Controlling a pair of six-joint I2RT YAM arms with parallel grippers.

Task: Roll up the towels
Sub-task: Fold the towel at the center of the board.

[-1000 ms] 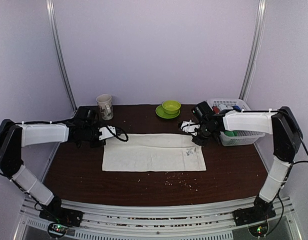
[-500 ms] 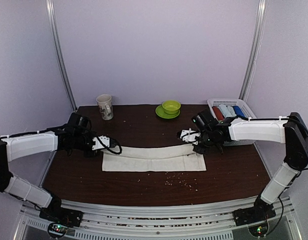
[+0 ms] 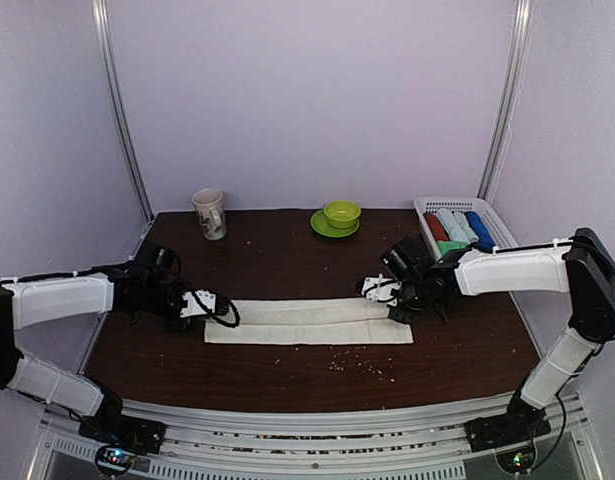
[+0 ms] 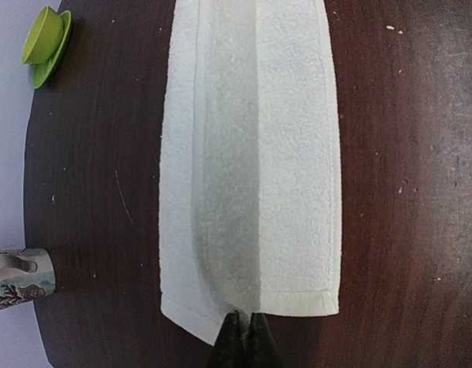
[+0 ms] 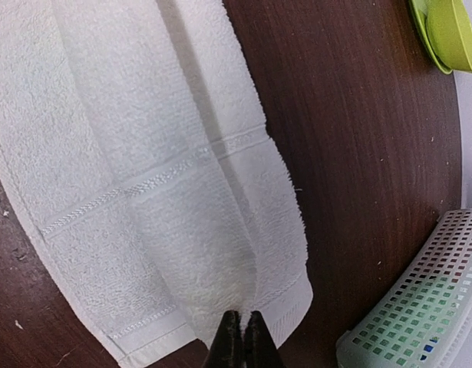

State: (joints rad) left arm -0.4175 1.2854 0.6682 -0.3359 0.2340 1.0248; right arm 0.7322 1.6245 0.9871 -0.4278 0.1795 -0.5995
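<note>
cream towel point(image 3: 309, 321) lies flat on table point(image 3: 287, 250), folded lengthwise into a strip, just 6 o'clock of centre, long axis 9 to 3 o'clock. left gripper point(image 4: 242, 328) at the 9 o'clock end, jaws pinched tight on the upper layer's edge. right gripper point(image 5: 242, 328) likewise at the 3 o'clock end. no roll started. mug point(image 3: 209, 213) at 11 o'clock, green cup point(image 3: 341, 212) at 12, basket point(image 3: 457, 202) at 2. green cloth point(image 3: 449, 247) inside it, possibly the second towel.
</note>
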